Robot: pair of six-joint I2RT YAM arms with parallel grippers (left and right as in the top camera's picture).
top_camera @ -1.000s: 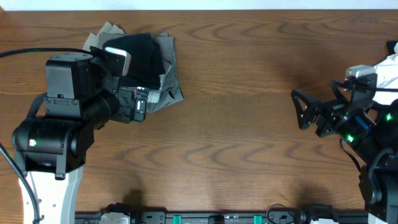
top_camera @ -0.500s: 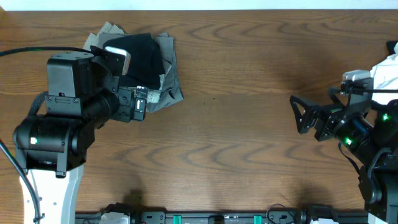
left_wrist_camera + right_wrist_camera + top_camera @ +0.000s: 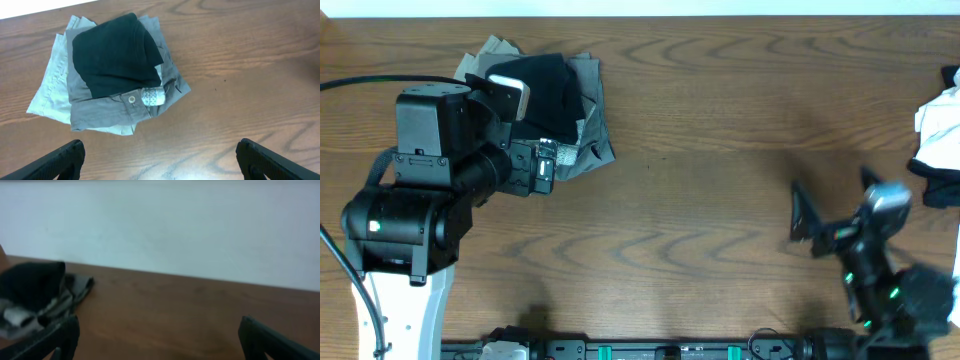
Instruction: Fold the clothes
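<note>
A folded pile of clothes lies at the back left: a black piece (image 3: 548, 85) on top, a grey piece with a buttoned waistband (image 3: 592, 135) under it, and a khaki piece (image 3: 496, 48) at the bottom. The left wrist view shows the black piece (image 3: 112, 52), the grey piece (image 3: 105, 107) and the khaki piece (image 3: 50, 87). My left gripper (image 3: 548, 165) (image 3: 160, 152) is open and empty, just in front of the pile. My right gripper (image 3: 807, 215) (image 3: 160, 332) is open and empty over bare wood at the right, blurred.
White cloth (image 3: 940, 125) and dark cloth (image 3: 942, 190) lie at the table's right edge. A dark and grey fabric heap (image 3: 32, 297) shows at the left of the right wrist view. A black cable (image 3: 360, 84) runs off the left edge.
My right arm has swung toward the front edge of the table, away from the cloth at the right edge. The left arm and the pile have not moved.
</note>
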